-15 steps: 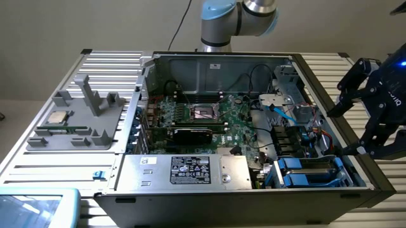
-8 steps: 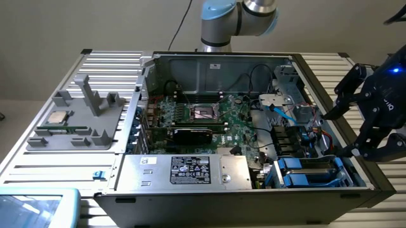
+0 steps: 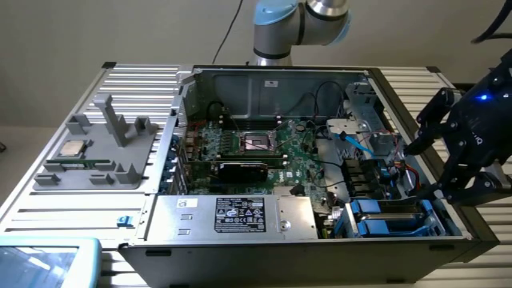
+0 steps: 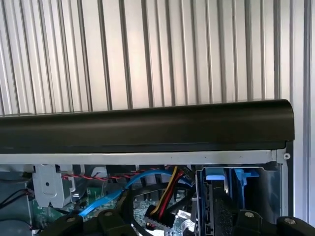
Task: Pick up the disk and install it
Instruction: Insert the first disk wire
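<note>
We see the pincer (image 3: pixel 424 171) spread wide, nothing between its 2 jaws, hanging over the open computer case (image 3: pixel 264 90) on the exterior view's right. The disk (image 3: pixel 392 217) lies just below it, in the cage at the case's near corner on that same side, with its blue rails showing. We judge it stiff, dense for its size and shock-sensitive, with slick metal faces. The 2 long railed edges look the safest hold, never the label.

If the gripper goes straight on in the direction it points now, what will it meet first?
Most likely the cables inside the case, beside the blue bay. The gripper is open above them, but depth is unclear.
</note>
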`<state>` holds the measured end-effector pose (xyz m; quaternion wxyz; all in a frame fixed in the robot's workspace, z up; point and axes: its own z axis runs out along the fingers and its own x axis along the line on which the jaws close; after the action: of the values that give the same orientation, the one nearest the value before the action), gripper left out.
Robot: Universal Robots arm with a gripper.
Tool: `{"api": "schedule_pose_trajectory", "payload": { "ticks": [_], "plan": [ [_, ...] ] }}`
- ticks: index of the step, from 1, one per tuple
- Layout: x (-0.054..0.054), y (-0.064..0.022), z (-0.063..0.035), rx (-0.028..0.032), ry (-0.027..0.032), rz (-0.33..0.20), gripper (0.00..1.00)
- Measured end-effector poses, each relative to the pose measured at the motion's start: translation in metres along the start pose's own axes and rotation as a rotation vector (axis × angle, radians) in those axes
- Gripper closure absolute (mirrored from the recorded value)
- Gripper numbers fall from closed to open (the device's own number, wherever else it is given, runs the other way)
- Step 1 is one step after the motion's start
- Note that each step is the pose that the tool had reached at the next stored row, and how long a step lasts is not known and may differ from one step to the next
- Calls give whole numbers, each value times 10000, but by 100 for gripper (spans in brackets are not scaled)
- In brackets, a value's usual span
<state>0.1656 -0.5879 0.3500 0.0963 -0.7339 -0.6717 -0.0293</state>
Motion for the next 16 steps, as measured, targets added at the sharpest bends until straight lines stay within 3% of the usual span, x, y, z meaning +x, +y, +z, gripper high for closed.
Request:
{"api": "schedule_pose_trajectory", "payload": {
  "ticks": [3,7,16],
  "plan": [
    [18,3,54,-6,9,103,25],
    [19,3,55,-5,8,112,25],
    [23,-21,82,-81,54,558,25]
  ]
}}
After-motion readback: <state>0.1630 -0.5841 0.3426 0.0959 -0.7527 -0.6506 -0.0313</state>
